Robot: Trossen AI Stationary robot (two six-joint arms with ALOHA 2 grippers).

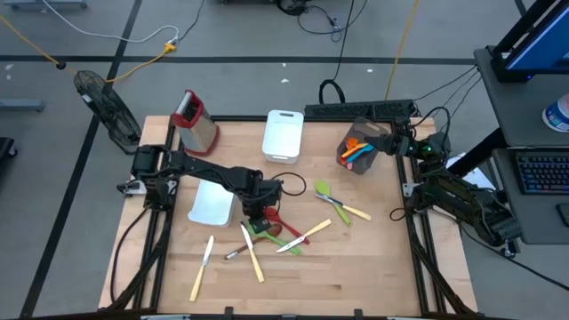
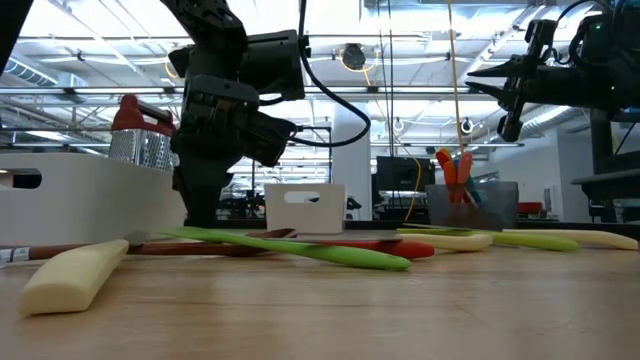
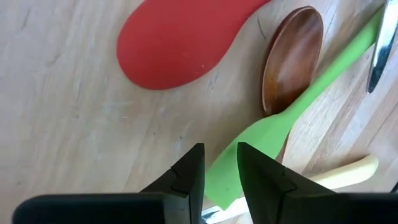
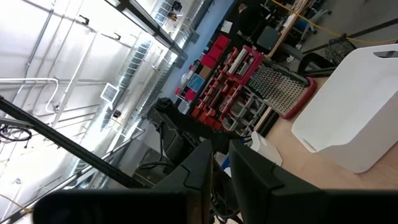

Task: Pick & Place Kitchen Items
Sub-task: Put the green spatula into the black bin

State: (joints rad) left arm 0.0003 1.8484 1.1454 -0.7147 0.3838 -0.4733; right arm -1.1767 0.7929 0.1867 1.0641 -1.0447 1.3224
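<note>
While most utensils lie scattered across the lower middle of the desk (image 1: 373, 267) in the high view, the left hand (image 1: 258, 218) is down among them at the frame's centre, its fingers (image 3: 186, 177) drawn near together astride the green spatula (image 3: 292, 112). I judge it is about to open before closing on that handle to lift it. Just beside it lie a red spatula (image 3: 174, 43) and a wooden spoon (image 3: 292, 59), so the grip may nudge them.

The right hand (image 1: 402, 142) waits at upper right near the grey bin (image 1: 373, 133), fingers nearly together, holding nothing visible. That bin holds orange, red and blue utensils (image 1: 357, 151). The white bin (image 1: 283, 133) at upper centre looks empty; the white tray (image 1: 212, 204) beside the left arm shows nothing inside.
</note>
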